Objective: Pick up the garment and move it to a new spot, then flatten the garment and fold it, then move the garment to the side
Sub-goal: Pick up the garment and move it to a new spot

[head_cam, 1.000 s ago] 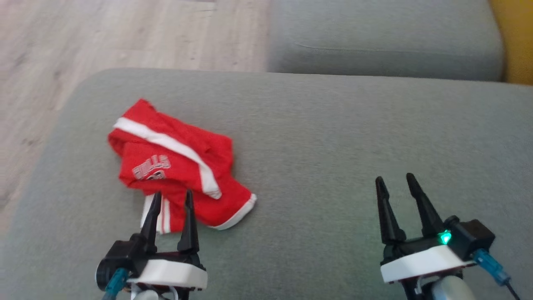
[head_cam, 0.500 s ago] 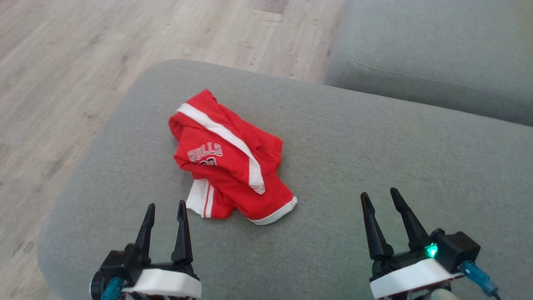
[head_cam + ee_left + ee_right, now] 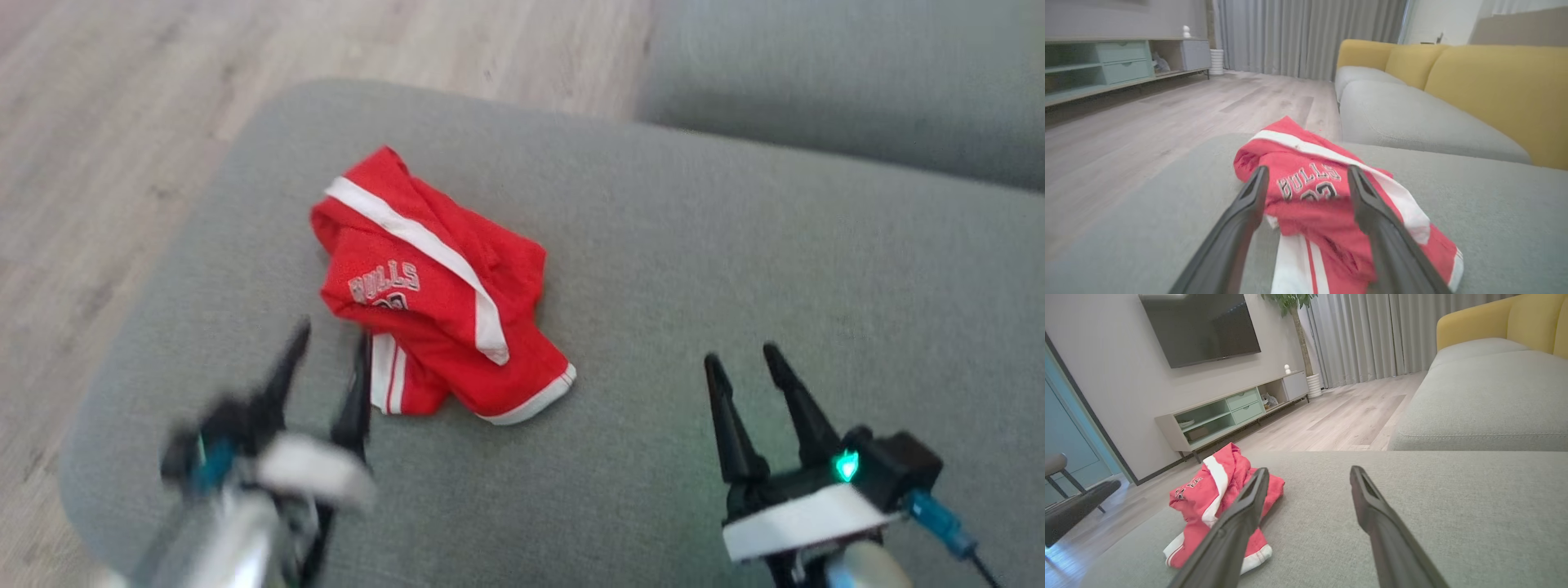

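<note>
Grey woven fabric covers the broad, rounded seat cushion (image 3: 694,269) that serves as the work surface. Pale wood-plank floor (image 3: 98,122) runs along its left and far sides, and a second grey cushion (image 3: 841,82) lies at the far right.

On the left half of the near cushion sits the crumpled red jersey garment (image 3: 433,310) with white bands and a red-and-white striped hem, bunched in a heap. The left gripper (image 3: 333,339), blurred in the head view, hovers at the garment's near-left edge. Its two long dark fingers are spread apart and hold nothing; whether the inner finger touches the striped hem I cannot tell. Well to the right, the right gripper (image 3: 741,355) stands over bare cushion, its fingers likewise parted and empty, with a green light glowing on its body.

The right wrist view adds the room, from left to right:
- a black wall-mounted television (image 3: 1200,326)
- a long pale console with mint-green drawers (image 3: 1229,412)
- a leafy plant (image 3: 1286,302)
- a white ribbed vase (image 3: 1314,384)
- grey floor-length curtains (image 3: 1359,335)
- mustard-yellow sofa backs (image 3: 1478,318)

The left wrist view looks low across the cloth and frames the chest print between its fingers. The print reads "BULLS" in white letters with dark outlines. Below it are the tops of two digits, folded under and not fully readable.
</note>
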### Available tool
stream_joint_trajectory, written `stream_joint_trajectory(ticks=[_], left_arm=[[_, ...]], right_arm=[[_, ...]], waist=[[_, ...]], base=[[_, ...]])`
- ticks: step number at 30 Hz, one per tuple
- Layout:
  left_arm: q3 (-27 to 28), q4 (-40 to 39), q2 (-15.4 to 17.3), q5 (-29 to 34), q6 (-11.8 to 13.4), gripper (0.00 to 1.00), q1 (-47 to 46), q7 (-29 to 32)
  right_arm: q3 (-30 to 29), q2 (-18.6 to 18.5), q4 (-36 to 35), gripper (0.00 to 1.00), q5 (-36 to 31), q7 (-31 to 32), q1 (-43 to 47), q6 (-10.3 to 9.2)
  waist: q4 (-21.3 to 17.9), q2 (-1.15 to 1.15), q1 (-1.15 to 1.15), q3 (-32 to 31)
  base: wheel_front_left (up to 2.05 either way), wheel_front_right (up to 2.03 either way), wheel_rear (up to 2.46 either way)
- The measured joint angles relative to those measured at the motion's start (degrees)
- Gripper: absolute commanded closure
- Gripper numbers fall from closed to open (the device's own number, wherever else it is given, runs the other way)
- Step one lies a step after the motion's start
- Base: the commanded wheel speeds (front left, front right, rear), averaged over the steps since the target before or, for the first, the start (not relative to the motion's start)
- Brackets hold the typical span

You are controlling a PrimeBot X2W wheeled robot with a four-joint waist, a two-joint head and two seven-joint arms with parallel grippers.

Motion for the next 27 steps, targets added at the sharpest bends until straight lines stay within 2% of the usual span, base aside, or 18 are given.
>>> stream_joint_trajectory(ticks=[5,8,11,15,23,24,25,26,27], left_arm=[[-2.61,3.35,4.82,-0.03,-2.22,0.0,-15.18,9.9],[-3.77,6.16,5.58,-2.83,-2.68,0.0,-22.5,18.16],[-5.17,9.54,6.81,-5.53,-2.74,0.0,-26.86,26.35],[-5.34,14.83,8.59,-8.75,-3.14,0.0,-29.31,33.44],[-5.45,19.91,9.31,-12.76,-3.14,0.0,-29.84,34.0],[-5.76,20.0,9.33,-13.22,-3.14,0.03,-29.9,33.44],[-6.06,20.04,9.33,-13.78,-3.14,0.64,-29.92,32.98],[-6.67,20.09,9.32,-14.79,-3.14,1.0,-29.93,31.56],[-6.98,20.06,9.32,-15.15,-3.14,1.0,-30.0,30.67]], right_arm=[[-0.37,-0.05,-0.62,0.0,0.58,0.0,-3.88,0.0],[-0.26,-0.16,-0.58,0.0,0.59,0.0,-5.19,0.0],[0.05,-0.24,-0.45,0.0,0.94,0.0,-6.03,0.0],[0.58,-0.31,-0.24,0.0,2.12,0.0,-6.97,0.0],[3.28,-0.37,0.23,0.0,2.11,0.0,-7.23,0.0],[3.38,-0.37,0.27,0.0,2.11,0.0,-7.23,0.0],[3.46,-0.37,0.31,0.0,2.12,0.0,-7.23,0.0],[3.56,-0.37,0.52,0.0,2.12,0.0,-7.23,0.0],[3.58,-0.37,0.63,0.0,2.12,0.0,-7.24,0.0]], waist=[[-2.25,0.0,0.01,4.24],[-3.74,0.0,0.02,6.71],[-5.54,0.0,0.01,8.57],[-7.64,0.0,0.01,10.42],[-10.02,0.0,0.01,11.97],[-10.1,0.0,0.0,11.95],[-10.13,0.0,0.0,11.94],[-10.09,0.0,0.01,11.85],[-10.03,0.0,0.0,11.76]], base=[[0.0,0.0,0.0],[0.0,0.0,0.0],[0.0,0.0,0.0],[0.0,0.0,0.0],[0.0,0.0,0.0],[0.0,0.0,0.0],[0.0,0.0,0.0],[0.0,0.0,0.0],[0.0,0.0,0.0]])
